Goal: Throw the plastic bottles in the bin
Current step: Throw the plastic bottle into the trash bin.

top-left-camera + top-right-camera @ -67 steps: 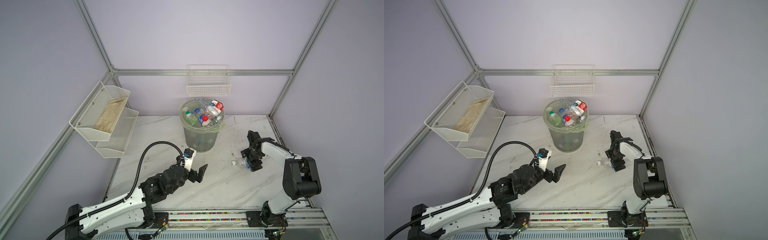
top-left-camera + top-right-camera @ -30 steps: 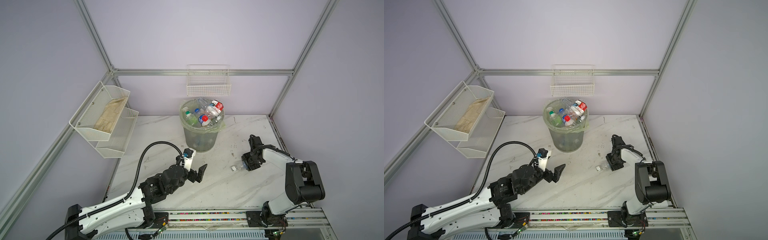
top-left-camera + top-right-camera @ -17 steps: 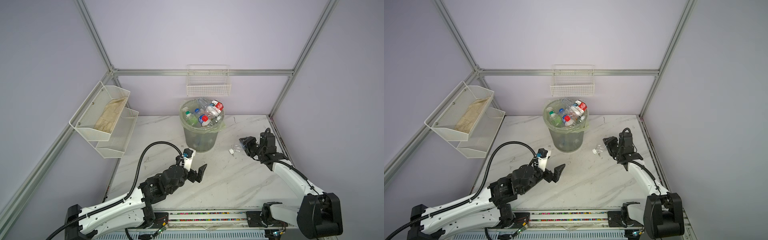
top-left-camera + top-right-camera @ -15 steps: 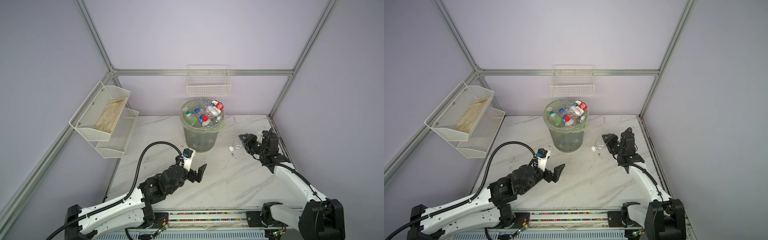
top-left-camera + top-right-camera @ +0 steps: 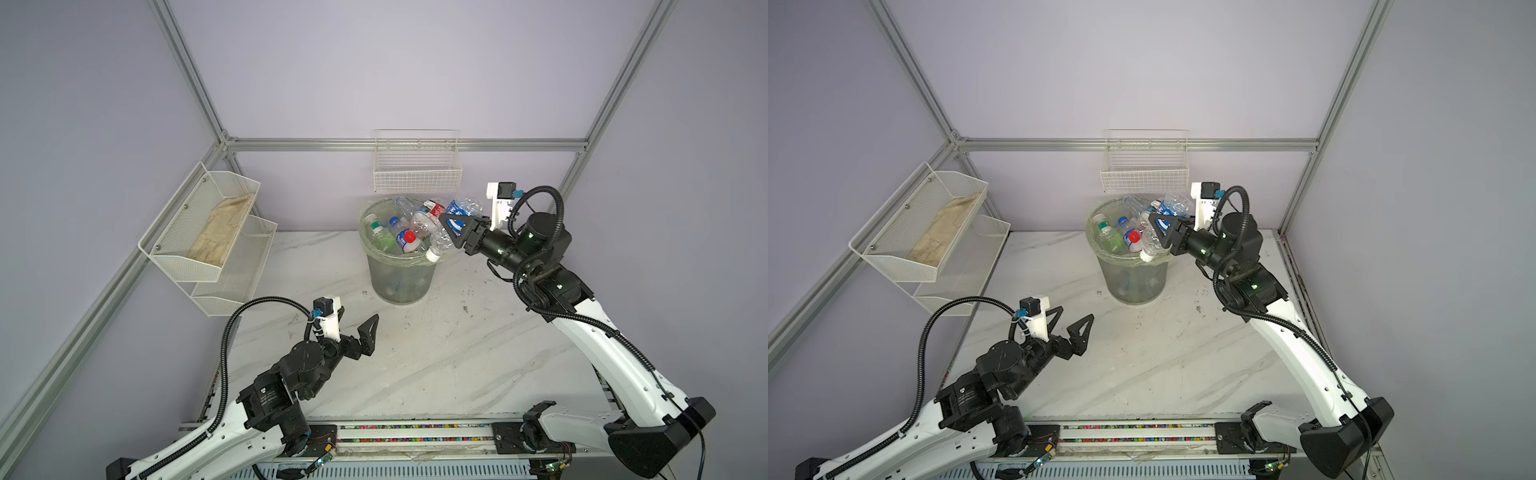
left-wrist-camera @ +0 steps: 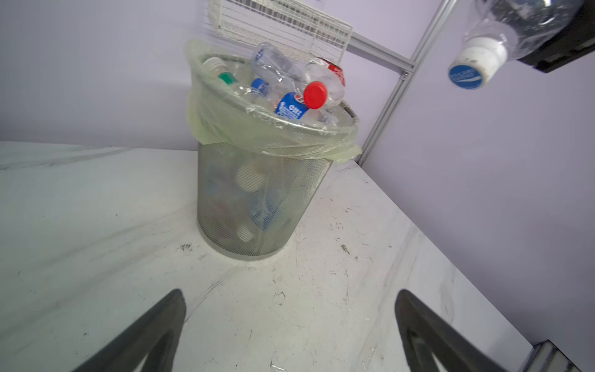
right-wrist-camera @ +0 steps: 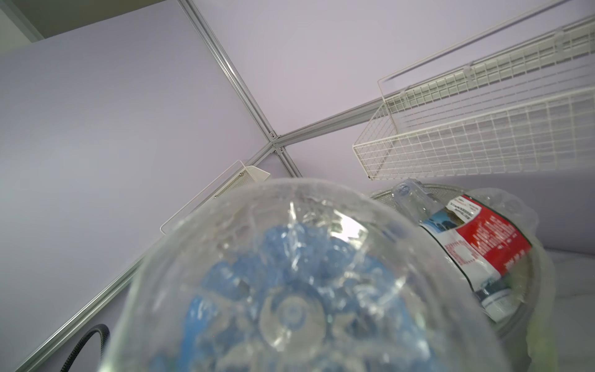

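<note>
ok so the right arm (image 5: 540,286) has the held bottle (image 5: 441,244) up in the air next to the bin (image 5: 399,286), with the right jaws clamped across its blue-label middle. The bottle's tilted, long axis running cap-down toward the front edge of the table (image 5: 436,357) and base-up toward the back wall. The bin stands by the middle of the back edge, and the heap of bottles (image 5: 406,240) in it pokes above the rim.

What the drop hinges on, I reckon: the opening lies toward the left edge from the jaws, and the bottle sits at the right-edge side of the rim. In both top views the cap overlaps the rim, so you'd think it's good to go. The left wrist view says otherwise. There the cap (image 6: 476,62) hangs off to the side of the bin (image 6: 264,199), with bare wall showing between them. So it probably needs a bit more reach over the heap before letting go, or the bottle could bounce off onto the table.

The right wrist view is basically filled by the held bottle (image 7: 289,290) seen base-on, with a red-label bottle (image 7: 476,248) from the heap just beside it. No jaws visible there.

The left arm (image 5: 307,365) is well apart, well above the front-left part of the table, left jaws wide apart with nothing in them. The right arm's clearly the nearer one.
</note>
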Controlling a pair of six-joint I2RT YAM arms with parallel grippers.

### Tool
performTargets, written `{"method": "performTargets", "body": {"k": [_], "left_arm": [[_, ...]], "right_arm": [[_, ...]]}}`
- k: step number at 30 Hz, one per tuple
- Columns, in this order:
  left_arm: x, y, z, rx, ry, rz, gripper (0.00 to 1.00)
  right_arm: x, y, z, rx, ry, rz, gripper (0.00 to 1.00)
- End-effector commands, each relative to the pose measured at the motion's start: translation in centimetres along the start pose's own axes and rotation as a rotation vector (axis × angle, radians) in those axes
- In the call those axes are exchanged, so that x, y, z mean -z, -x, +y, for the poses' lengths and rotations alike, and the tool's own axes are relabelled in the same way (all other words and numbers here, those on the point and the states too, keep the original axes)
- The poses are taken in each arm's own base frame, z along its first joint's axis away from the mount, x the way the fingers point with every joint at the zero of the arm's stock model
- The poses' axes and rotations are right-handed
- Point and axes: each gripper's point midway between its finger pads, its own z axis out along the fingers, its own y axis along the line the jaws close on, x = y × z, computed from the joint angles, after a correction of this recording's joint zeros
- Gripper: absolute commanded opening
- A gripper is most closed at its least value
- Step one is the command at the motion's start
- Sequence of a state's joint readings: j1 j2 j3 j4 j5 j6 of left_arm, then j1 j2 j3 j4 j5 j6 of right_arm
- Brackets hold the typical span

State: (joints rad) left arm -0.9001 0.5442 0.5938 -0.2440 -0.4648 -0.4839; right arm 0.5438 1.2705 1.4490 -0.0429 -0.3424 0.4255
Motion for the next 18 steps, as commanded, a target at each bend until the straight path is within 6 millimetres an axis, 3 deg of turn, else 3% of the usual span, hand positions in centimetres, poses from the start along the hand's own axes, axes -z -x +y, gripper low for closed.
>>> {"method": "performTargets", "body": {"k": [1, 4, 6, 10, 18], "left_arm": [[-1.0, -4.8, 1.6, 0.054, 0.032, 0.189, 1.0], [-1.8, -5.9, 2.0, 0.073, 0.041, 0.241, 1.0], [-2.1, -5.5, 2.1, 0.082, 0.046, 0.221, 1.0], [-2.2, -4.2, 2.2, 0.108, 0.036, 0.169, 1.0], [-1.1, -3.6, 3.5, 0.134, 0.057, 0.148, 1.0]], "right_arm": [[-1.1, -0.2, 1.0, 0.135, -0.038, 0.03, 0.0], [-2.0, 0.0, 3.1, 0.194, -0.024, 0.035, 0.0], [-2.2, 0.1, 4.5, 0.226, -0.017, 0.03, 0.0], [-4.1, -0.8, 5.3, 0.264, -0.032, 0.057, 0.0], [-6.6, 0.6, 5.8, 0.319, -0.076, 0.045, 0.0]]}}
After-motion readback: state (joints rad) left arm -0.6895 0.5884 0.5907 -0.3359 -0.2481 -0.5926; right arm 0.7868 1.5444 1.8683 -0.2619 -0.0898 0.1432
